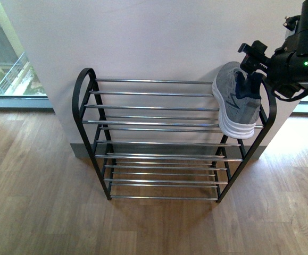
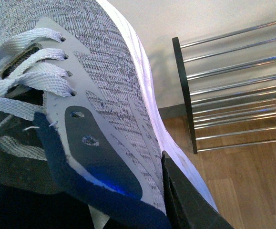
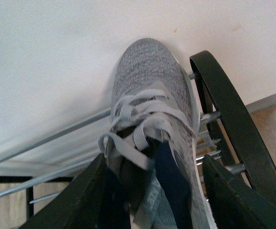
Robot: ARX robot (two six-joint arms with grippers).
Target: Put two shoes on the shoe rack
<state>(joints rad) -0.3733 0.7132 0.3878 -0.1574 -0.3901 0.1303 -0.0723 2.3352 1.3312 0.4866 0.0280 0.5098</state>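
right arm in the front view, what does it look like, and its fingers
The right arm is black throughout, built of blocky housings, with a small green light lit on one segment and a black cable looping under it. In the right wrist view its fingers are plain matte black wedges, no markings visible.

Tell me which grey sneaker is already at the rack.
The sneaker between the right gripper's open fingers, at the shoe rack's top tier, right end, toe to the wall. The other sneaker is in the left gripper, clear of the rack.
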